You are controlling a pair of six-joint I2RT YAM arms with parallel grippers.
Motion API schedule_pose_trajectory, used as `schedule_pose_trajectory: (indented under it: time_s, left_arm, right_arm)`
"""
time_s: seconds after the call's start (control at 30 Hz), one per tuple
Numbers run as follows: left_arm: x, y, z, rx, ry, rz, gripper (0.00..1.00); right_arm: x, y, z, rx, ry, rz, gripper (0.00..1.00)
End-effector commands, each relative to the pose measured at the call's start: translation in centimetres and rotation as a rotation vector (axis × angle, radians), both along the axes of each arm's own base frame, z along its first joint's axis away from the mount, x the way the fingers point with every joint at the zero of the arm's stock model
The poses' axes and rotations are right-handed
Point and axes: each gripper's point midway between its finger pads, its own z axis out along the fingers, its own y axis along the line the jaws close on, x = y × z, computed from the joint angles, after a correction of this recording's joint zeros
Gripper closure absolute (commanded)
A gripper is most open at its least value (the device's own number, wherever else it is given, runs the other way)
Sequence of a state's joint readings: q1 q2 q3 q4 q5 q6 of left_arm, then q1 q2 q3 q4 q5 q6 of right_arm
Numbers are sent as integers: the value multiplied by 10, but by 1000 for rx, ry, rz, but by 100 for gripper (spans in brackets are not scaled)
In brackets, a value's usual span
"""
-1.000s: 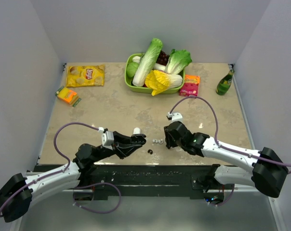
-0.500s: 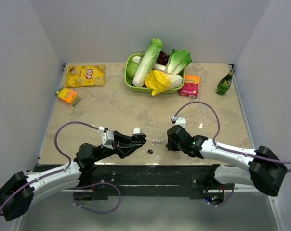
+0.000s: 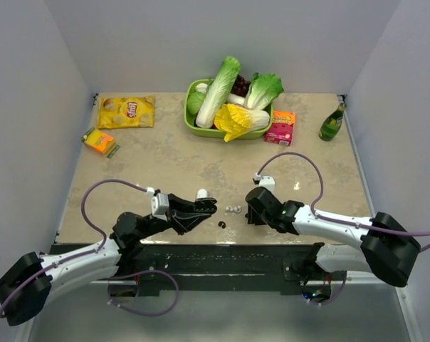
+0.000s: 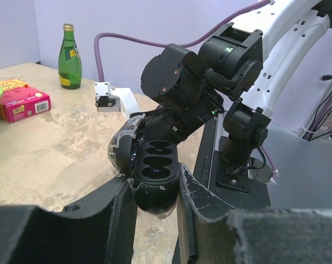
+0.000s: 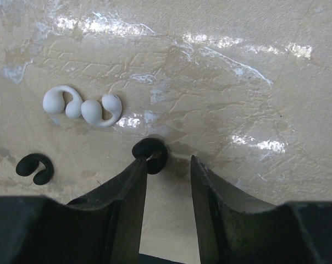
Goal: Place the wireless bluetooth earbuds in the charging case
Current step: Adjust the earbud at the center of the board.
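Case (image 4: pixel 154 190) in its setting, parts listed by size. The table (image 3: pixel 165 164) is carrying every item except the case. The left arm (image 3: pixel 80 260) and right arm (image 3: pixel 343 224) are reaching in from the near edge, and their wrists are facing each other close to the middle of that edge. At the back, a green basket (image 3: pixel 191 127) is holding leafy vegetables (image 3: pixel 218 89). A yellow chip bag (image 3: pixel 127 112) is lying to its left, a pink box (image 3: pixel 280 126) is lying just beside its right end, and a green bottle (image 3: pixel 332 122) is standing upright near the back right corner. An orange packet (image 3: pixel 100 141) is lying near the left edge, in front of the chip bag. The left gripper (image 3: pixel 206 206) is clamping the case between its two fingers, near the front edge and left of centre. The lid (image 4: pixel 122 154) is standing open and the dark wells are facing the wrist camera; the case is held clear of the table. The right gripper (image 5: pixel 169 162) is pointing down at the table with its fingers apart, bare table showing between them, and it is gripping nothing. A black earbud (image 5: pixel 150 155) is lying against the tip of one finger, the left one in the wrist view. The white earbuds (image 5: pixel 83 107), two pieces touching each other, are lying on the table between the grippers. A second black earbud (image 5: pixel 35 168) is lying near them, apart, toward the front edge.
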State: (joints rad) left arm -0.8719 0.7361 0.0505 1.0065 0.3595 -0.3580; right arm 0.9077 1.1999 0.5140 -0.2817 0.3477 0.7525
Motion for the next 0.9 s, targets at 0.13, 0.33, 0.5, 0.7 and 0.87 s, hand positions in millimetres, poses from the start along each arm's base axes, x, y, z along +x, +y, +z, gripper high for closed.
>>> schedule_pose_trajectory:
  time_s: [0.13, 0.33, 0.5, 0.7, 0.87]
  left_arm:
    - [-14, 11, -58, 73, 66, -22, 100]
    - [-14, 9, -59, 79, 69, -28, 100]
    - [-14, 8, -60, 85, 74, -33, 100]
    - [-15, 7, -60, 86, 74, -39, 100]
    - [-16, 7, -61, 90, 77, -43, 100]
  right_arm:
    - [5, 4, -6, 8, -6, -12, 59]
    - [6, 9, -8, 6, 2, 8, 58]
    - [5, 12, -11, 8, 9, 22, 59]
    - [5, 16, -10, 34, 6, 35, 68]
    - [6, 20, -8, 60, -4, 45, 81]
